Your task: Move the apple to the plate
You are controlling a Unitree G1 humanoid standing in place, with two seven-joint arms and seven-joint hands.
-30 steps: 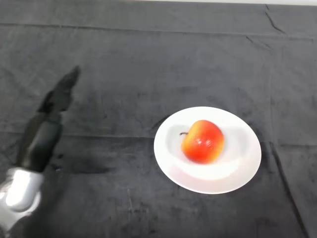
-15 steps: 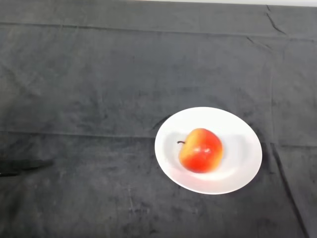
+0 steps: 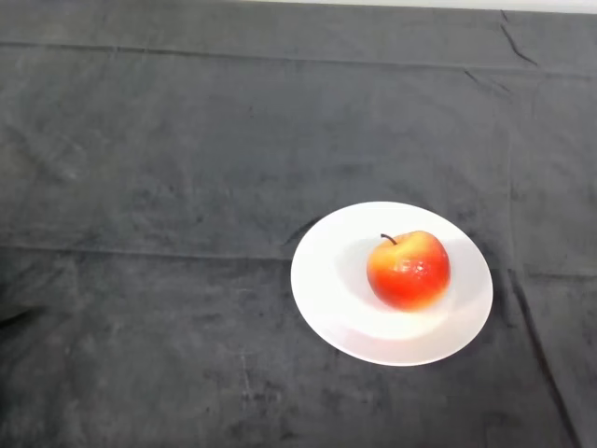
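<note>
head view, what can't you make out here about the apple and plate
- Apple: its underside and far side face away from the camera.
- Plate: the part beneath the apple is covered by it.
- Table cloth: cut off by all four edges of the head view, so its extent is unknown.

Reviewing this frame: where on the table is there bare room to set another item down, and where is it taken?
Bare dark cloth lies all to the left of the white plate, behind it, and in a narrower strip on its right. Only the plate is taken: the apple sits on it.
</note>
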